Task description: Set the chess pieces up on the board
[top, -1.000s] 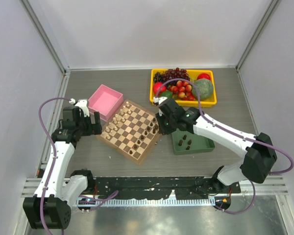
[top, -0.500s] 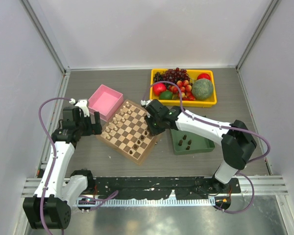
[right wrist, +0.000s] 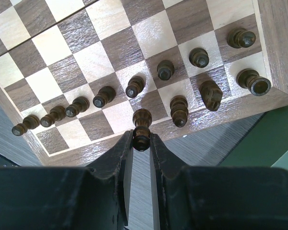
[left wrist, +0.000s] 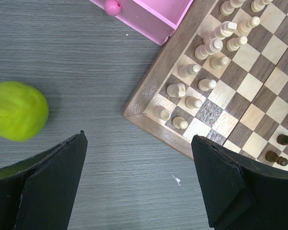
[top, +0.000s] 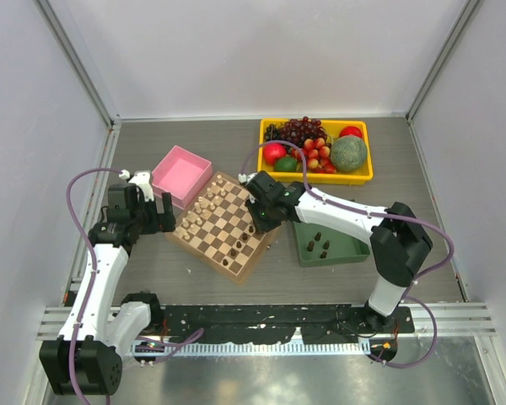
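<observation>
R gripper (right wrist: 141, 146) is pressed shut on one small dark brown chess piece (right wrist: 142, 125), pinching its top end. The piece points straight fwd from the fingertips, over the near edge row of the flat square wooden chessboard (right wrist: 110, 43) w/ tan and dark-brown checks. Can't tell if its base touches the wood. More dark brown pieces (right wrist: 134, 87) stand just ahead of the fingers: a slanting line of small ones, plus three bigger ones just right of the held one.

Under the fingers, past the board's edge, runs the grey wood-grain tabletop (top: 194, 278). A dark green square tray (top: 350, 249) sits just beside this gripper, on its outer side, w/ a few dark pieces in it. Well beyond the gripper, near the back wall, is a yellow rectangular tray (top: 369, 156) of fruit.

L gripper (left wrist: 139, 187) is spread wide, nothing btwn the fingers, above bare table just off the board's corner. Cream-coloured wooden pieces (left wrist: 201, 50) stand ahead and to its right. A pink square box (left wrist: 153, 14) lies straight ahead, touching the board. A yellow-green pear-shaped fruit (left wrist: 17, 115) lies ahead-left.

Room: pale blank walls on three sides, metal corner posts (top: 78, 63), and a black base rail (top: 261, 316) at the table's near edge.
</observation>
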Tool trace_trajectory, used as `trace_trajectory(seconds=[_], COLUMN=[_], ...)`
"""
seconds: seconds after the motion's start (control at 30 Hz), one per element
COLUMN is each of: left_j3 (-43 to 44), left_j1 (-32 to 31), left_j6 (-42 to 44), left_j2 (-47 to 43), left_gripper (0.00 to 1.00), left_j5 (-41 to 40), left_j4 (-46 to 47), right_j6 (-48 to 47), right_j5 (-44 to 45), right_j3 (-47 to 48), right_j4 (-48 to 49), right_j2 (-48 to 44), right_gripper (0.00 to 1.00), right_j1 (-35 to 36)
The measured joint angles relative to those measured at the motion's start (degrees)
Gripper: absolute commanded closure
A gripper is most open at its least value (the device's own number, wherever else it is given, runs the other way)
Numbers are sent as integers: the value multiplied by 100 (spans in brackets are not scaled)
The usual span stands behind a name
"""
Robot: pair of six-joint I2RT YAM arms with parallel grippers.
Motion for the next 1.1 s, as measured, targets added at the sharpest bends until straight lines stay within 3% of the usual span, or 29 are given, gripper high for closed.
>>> trace_trajectory(seconds=[0.53, 1.1], left_j3=[0, 0], left_j1=[0, 0], left_j6=[0, 0], left_j2=[0, 0], left_gripper=[1, 1], left_j5=[0, 0], left_j4=[-2, -2], right_j6=[-7, -2], right_j5=[28, 57], right_j3=[22, 20], right_j4=[-17, -2], right_j2=[219, 247], right_gripper=[87, 78], right_j1=[15, 26])
